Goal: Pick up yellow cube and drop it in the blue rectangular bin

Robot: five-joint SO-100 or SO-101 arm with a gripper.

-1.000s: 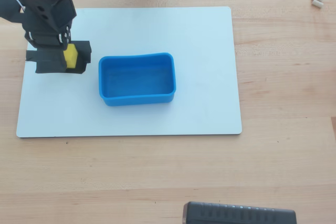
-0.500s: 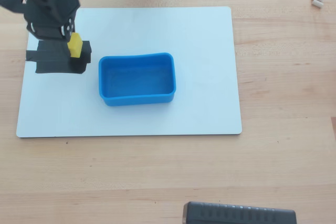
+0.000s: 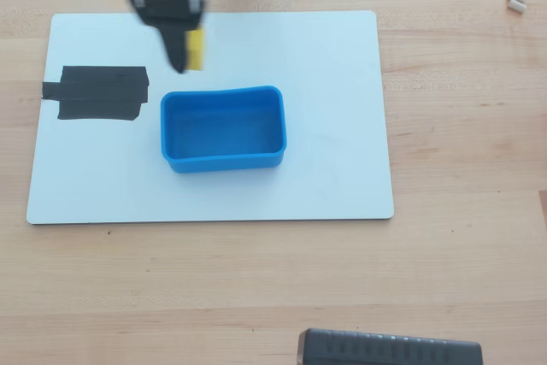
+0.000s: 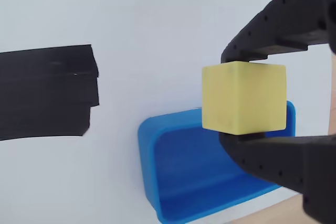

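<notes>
My pincer (image 4: 244, 98) fills the near edge of the wrist view, its 2 black fingers (image 4: 283, 30) closed to the width of the yellow cube (image 4: 244, 97) and pressing two opposite side faces, so the cube hangs in the air. No writing or label shows on any of it. Below lies the blue rectangular bin (image 3: 223, 129) on the white board (image 3: 325, 57); in the overhead view the cube (image 3: 196, 49) is just above the bin's far rim, with the black tape patch (image 3: 96, 92) to the left.
</notes>
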